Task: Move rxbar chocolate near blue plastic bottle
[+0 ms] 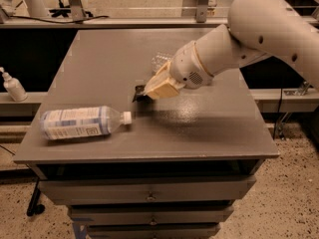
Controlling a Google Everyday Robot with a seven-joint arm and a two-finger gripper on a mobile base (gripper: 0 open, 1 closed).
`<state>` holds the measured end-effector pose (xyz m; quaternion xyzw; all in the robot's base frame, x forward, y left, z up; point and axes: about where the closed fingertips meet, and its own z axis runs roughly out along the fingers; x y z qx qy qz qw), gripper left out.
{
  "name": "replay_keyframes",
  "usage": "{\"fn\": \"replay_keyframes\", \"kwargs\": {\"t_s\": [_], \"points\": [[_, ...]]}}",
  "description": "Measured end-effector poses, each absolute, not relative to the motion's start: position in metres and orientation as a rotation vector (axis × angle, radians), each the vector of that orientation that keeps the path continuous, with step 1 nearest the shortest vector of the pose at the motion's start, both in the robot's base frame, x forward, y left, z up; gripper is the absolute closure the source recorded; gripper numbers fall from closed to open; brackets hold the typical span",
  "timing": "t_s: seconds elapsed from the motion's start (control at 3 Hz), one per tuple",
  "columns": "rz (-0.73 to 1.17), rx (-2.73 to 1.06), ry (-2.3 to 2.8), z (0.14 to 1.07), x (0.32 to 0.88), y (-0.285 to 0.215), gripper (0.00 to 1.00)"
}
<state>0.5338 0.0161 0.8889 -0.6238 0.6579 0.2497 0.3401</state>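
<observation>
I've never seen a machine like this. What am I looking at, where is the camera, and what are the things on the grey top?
This is one picture from a single camera that looks down on a grey table with drawers. The big white shape coming in from the right is a robot arm. Its tip, the end effector, is the grasping part. It hangs low over the middle of the table and seems to be letting go of a small dark flat thing, the rxbar chocolate. At the picture's front left a blue plastic bottle lies on its side, its cap pointing toward the end effector. A smaller clear bottle lies behind the arm, partly hidden. A pump bottle stands on a ledge off the table.
</observation>
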Motion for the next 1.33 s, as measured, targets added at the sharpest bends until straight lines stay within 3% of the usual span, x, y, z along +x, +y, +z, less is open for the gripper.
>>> {"fn": "replay_keyframes", "kwargs": {"t_s": [0.33, 1.33], "points": [[0.675, -1.663, 1.710, 0.887, 0.520, 0.010, 0.73], [0.715, -1.710, 1.699, 0.883, 0.504, 0.007, 0.04]]}}
